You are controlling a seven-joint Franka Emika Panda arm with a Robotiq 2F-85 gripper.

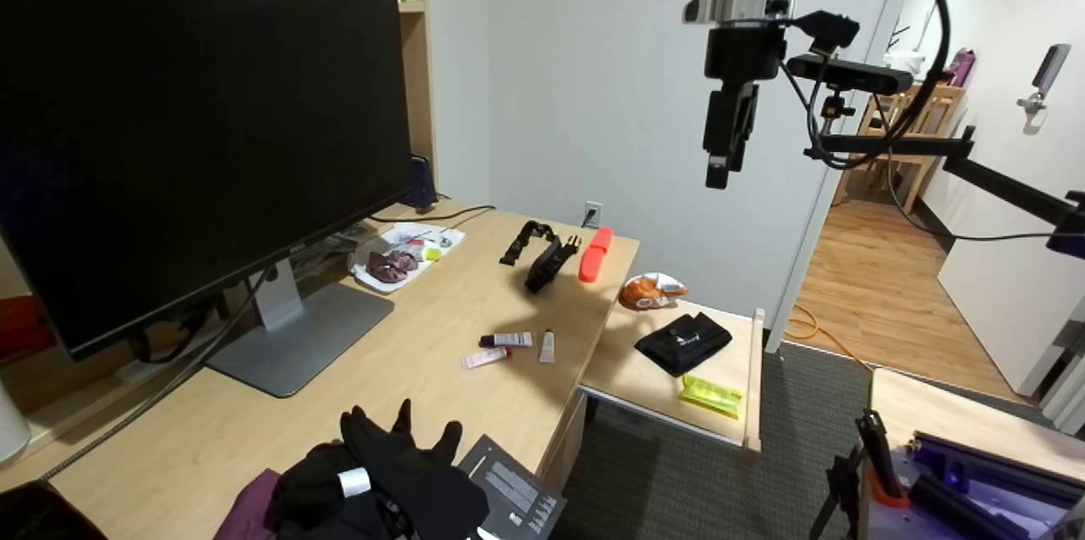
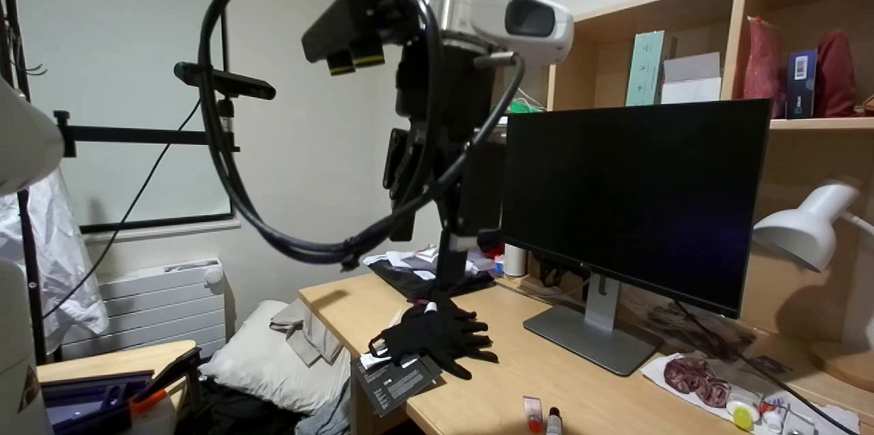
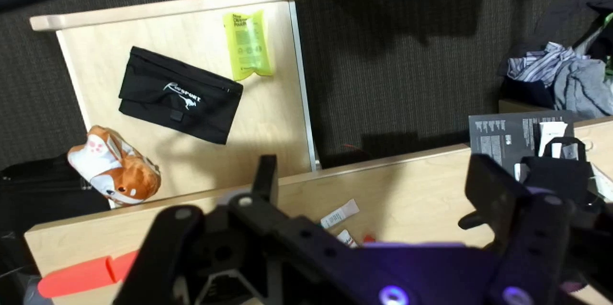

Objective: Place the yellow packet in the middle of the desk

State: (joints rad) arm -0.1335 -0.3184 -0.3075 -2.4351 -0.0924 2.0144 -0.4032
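The yellow packet [image 1: 710,396] lies flat on a pale wood pull-out board, beside the black pouch. It also shows in the wrist view [image 3: 250,46], near the board's outer corner. The desk [image 1: 441,328] is the large light-wood top beside that board; it also shows in an exterior view [image 2: 539,353] and in the wrist view [image 3: 421,195]. My gripper [image 3: 378,175] is open and empty, its two fingers wide apart. It hangs high above the desk and board [image 1: 725,167], apart from the packet. It is partly behind cables in an exterior view [image 2: 433,230].
The pull-out board [image 3: 273,123] also holds the black pouch [image 3: 179,94] and an orange-white pouch [image 3: 117,166]. On the desk are small tubes [image 1: 507,340], a red case [image 1: 596,255], a black strap [image 1: 547,260], black gloves [image 1: 398,472], a dark card [image 1: 517,485] and a monitor [image 1: 212,141].
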